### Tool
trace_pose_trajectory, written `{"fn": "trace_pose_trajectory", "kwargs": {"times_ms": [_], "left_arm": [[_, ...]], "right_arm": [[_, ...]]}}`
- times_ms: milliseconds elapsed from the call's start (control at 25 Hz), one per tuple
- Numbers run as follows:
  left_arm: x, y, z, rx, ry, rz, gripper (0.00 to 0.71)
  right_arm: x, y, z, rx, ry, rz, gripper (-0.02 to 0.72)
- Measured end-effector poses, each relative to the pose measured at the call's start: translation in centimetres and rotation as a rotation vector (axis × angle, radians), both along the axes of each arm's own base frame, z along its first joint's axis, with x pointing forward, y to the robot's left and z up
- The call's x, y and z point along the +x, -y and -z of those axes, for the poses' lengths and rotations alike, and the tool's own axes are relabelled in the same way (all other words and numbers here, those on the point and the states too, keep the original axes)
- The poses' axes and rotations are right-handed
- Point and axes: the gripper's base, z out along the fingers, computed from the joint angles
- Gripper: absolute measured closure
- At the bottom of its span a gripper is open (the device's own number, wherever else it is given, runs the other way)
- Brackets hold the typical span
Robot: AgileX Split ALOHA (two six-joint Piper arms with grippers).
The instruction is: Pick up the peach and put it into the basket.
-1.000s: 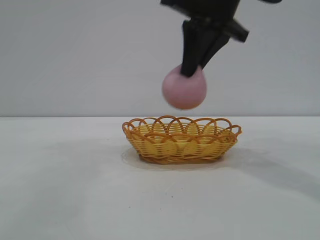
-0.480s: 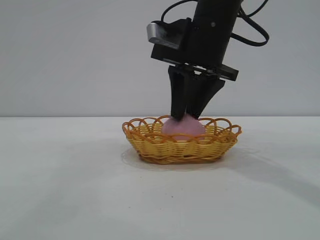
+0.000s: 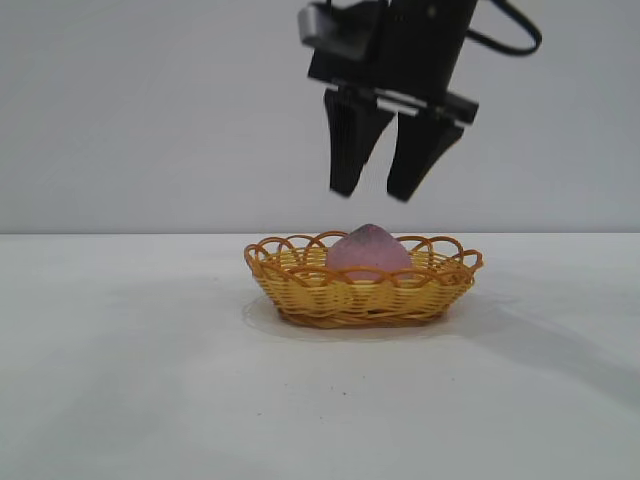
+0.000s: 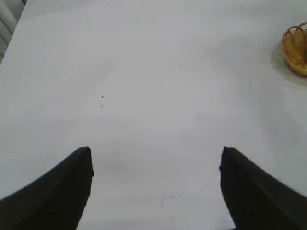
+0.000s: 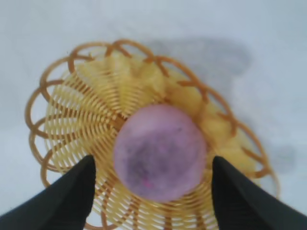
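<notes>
The pink-mauve peach (image 3: 368,251) lies in the yellow woven basket (image 3: 300,285) with the orange-brown looped rim, at the table's middle. My right gripper (image 3: 375,190) hangs open and empty just above the peach, apart from it. In the right wrist view the peach (image 5: 159,151) sits in the basket (image 5: 76,120) between my open fingers (image 5: 67,191). My left gripper (image 4: 156,160) is open and empty over bare table, far from the basket, whose edge (image 4: 295,48) shows at that view's border.
The white table (image 3: 120,380) spreads around the basket on all sides. A plain grey wall stands behind it. A black cable (image 3: 510,40) loops from the right arm above.
My right gripper lowered the peach into the basket, let go of it, opened and rose above it. The peach now rests in the basket.
</notes>
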Motion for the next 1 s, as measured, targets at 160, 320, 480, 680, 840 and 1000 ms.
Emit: {"fn": "trace_pose_trajectory", "kwargs": {"times_ms": [160, 320, 480, 680, 840, 1000], "left_arm": [[0.0, 0.0, 0.0, 0.000, 0.000, 0.000, 0.176], [0.0, 0.0, 0.0, 0.000, 0.000, 0.000, 0.176], [0.0, 0.0, 0.0, 0.000, 0.000, 0.000, 0.176], [0.0, 0.0, 0.0, 0.000, 0.000, 0.000, 0.176], [0.0, 0.0, 0.0, 0.000, 0.000, 0.000, 0.176], [0.0, 0.0, 0.0, 0.000, 0.000, 0.000, 0.176]], "right_arm": [[1.7, 2.7, -1.2, -0.019, 0.030, 0.052, 0.260], [3.1, 6.3, -1.4, -0.030, 0.025, 0.134, 0.260], [4.4, 10.9, -1.4, -0.035, 0.017, 0.241, 0.260], [5.2, 17.0, -1.4, -0.041, -0.005, 0.378, 0.260], [5.1, 21.3, -1.3, -0.022, -0.049, 0.480, 0.260], [4.5, 24.0, -1.3, 0.015, -0.110, 0.551, 0.260]]}}
